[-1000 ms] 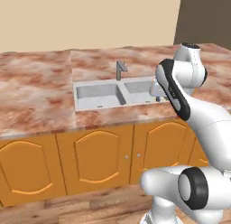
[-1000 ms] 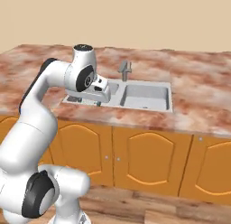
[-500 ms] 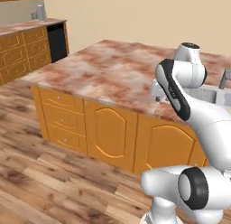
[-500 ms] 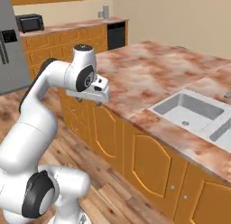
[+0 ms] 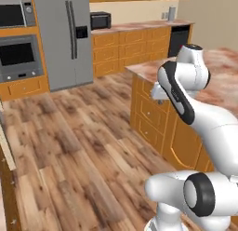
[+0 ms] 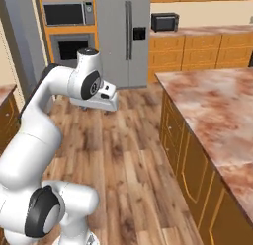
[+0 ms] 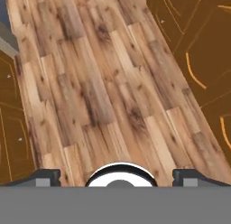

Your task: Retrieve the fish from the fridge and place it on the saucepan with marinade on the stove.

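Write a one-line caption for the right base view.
Robot arm faces the closed fridge across a wood floor, island counter alongside.

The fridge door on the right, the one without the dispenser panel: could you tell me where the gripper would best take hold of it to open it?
Probably by its long dark vertical handle, beside the centre seam of the fridge. The bar stands upright, so the open gripper should come straight from the front, jaws set horizontally to span it, at a height the arm can reach. Both doors are closed.

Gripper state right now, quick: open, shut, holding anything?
Gripper: open, jaws wide apart and nothing between them; it points down at the wooden floor.
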